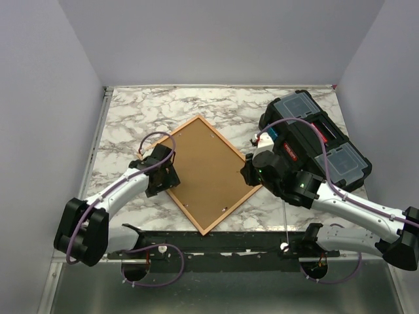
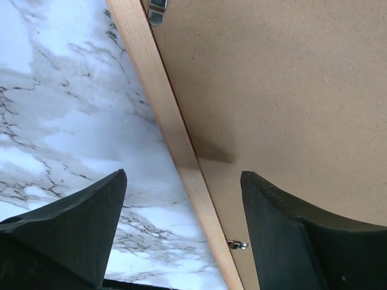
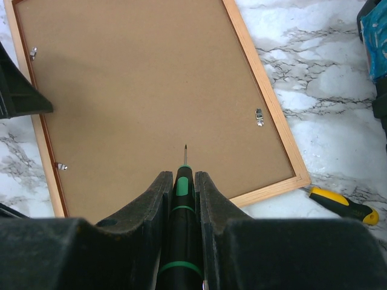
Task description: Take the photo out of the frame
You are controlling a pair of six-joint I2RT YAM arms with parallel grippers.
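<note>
The frame (image 1: pixel 206 173) lies face down on the marble table with its brown backing board up, so the photo is hidden under it. My left gripper (image 1: pixel 162 171) is open and straddles the frame's left wooden edge (image 2: pixel 175 139), one finger (image 2: pixel 91 223) over the marble and the other over the board. My right gripper (image 1: pixel 253 171) is shut on a black-and-green screwdriver (image 3: pixel 183 187). Its tip points over the board (image 3: pixel 151 90) near the frame's right corner. Small metal clips (image 3: pixel 259 116) hold the board in.
A black toolbox (image 1: pixel 314 140) with clear-lidded compartments stands at the right, close behind my right arm. A yellow-and-black screwdriver (image 3: pixel 341 204) lies on the marble beside the frame's corner. More clips (image 2: pixel 237 244) sit along the left edge.
</note>
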